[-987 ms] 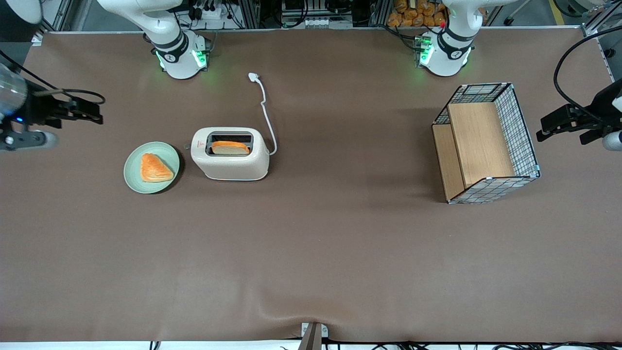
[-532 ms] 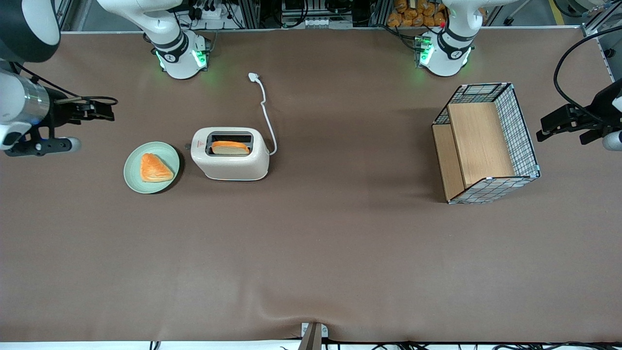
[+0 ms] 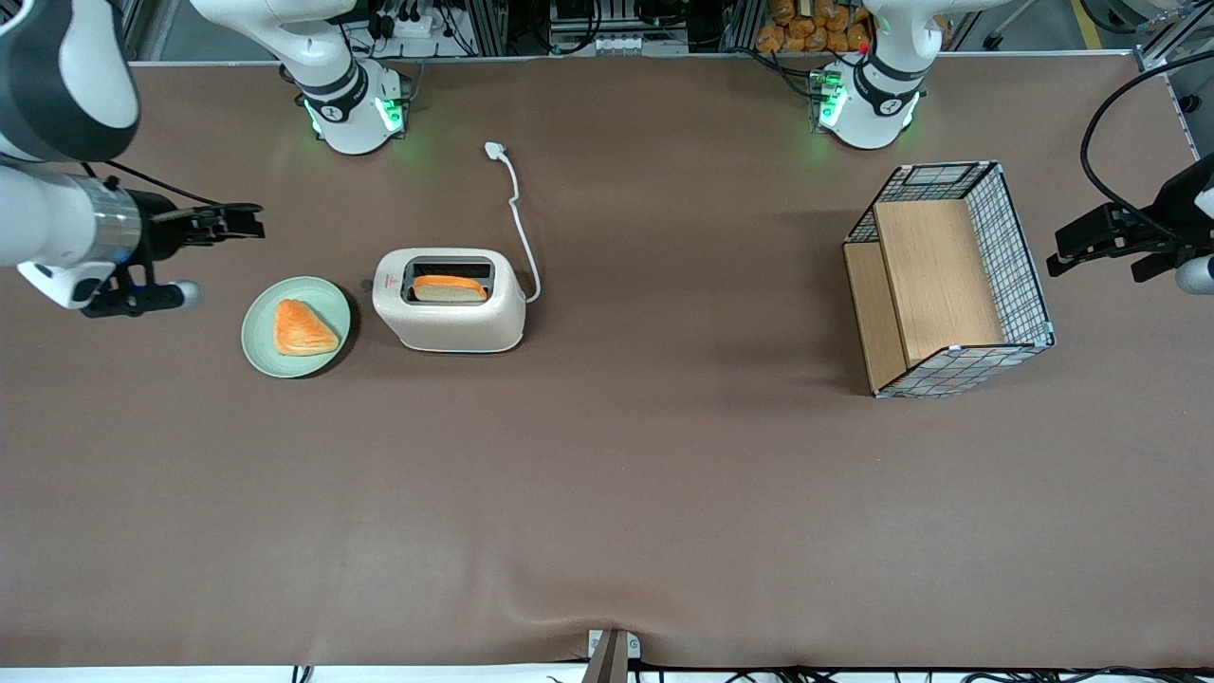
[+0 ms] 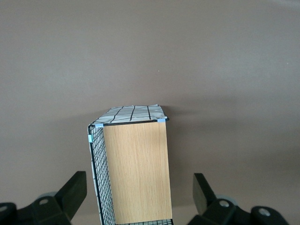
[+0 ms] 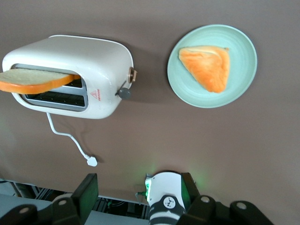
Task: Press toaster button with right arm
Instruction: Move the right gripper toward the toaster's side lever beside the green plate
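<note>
Slim black gripper (image 3: 248, 220), fingers apart, upper left of frame, well apart from cream-white rounded 2-slot toaster (image 3: 448, 300); its small dark grey lever knob (image 5: 124, 93) is tiny, easily missed, and a sideways push could slide the toaster.

Gripper (image 3: 248, 221) fingers too small to judge; right arm (image 3: 57, 204) cropped.

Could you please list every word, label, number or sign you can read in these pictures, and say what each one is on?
No text is readable.
Red triangle mark on the toaster, with tiny print under it: too small to read.
Dark marks on the arm bases: blurred.
The gripper hovers open, farther from the front camera than the plate, unlabelled.
</note>
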Motion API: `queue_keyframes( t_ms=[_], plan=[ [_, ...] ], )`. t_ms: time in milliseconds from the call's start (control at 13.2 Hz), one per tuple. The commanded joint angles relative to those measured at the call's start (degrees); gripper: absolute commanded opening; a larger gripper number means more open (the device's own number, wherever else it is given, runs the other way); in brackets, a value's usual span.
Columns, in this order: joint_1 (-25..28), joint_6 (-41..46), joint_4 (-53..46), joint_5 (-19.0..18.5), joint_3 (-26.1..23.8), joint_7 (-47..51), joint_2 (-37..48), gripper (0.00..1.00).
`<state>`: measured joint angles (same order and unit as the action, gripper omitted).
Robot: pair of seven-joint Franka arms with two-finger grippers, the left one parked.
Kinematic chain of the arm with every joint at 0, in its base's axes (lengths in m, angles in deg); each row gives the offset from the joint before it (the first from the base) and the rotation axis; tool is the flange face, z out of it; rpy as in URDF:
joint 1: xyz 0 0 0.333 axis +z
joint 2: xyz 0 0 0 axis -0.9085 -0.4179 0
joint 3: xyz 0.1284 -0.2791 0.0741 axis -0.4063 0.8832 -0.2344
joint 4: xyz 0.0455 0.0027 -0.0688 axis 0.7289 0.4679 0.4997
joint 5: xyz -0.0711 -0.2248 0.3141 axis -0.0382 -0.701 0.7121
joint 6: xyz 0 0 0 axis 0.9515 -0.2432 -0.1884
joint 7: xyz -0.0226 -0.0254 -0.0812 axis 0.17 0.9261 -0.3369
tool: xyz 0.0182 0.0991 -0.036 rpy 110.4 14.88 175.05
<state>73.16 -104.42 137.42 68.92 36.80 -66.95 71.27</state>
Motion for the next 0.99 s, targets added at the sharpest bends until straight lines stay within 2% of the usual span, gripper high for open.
queue_keyframes(
  t_ms=[0,152,228,380,456,532,911],
  plan=[
    [0.93,-4.60,4.31,0.64,0.12,-0.16,0.78,0.81],
    [1.10,-4.78,5.19,0.64,0.12,-0.16,0.87,0.80],
    [1.11,-4.52,5.37,0.64,0.12,-0.25,0.87,0.71],
    [1.02,-4.78,6.24,0.64,0.12,-0.33,0.87,0.27],
    [1.63,-5.13,6.68,0.64,0.12,-0.33,0.52,0.10],
    [2.59,-6.79,8.25,0.64,0.12,-0.25,0.25,0.00],
    [5.59,-18.92,18.11,0.56,0.03,-0.25,0.17,0.00]
  ],
)
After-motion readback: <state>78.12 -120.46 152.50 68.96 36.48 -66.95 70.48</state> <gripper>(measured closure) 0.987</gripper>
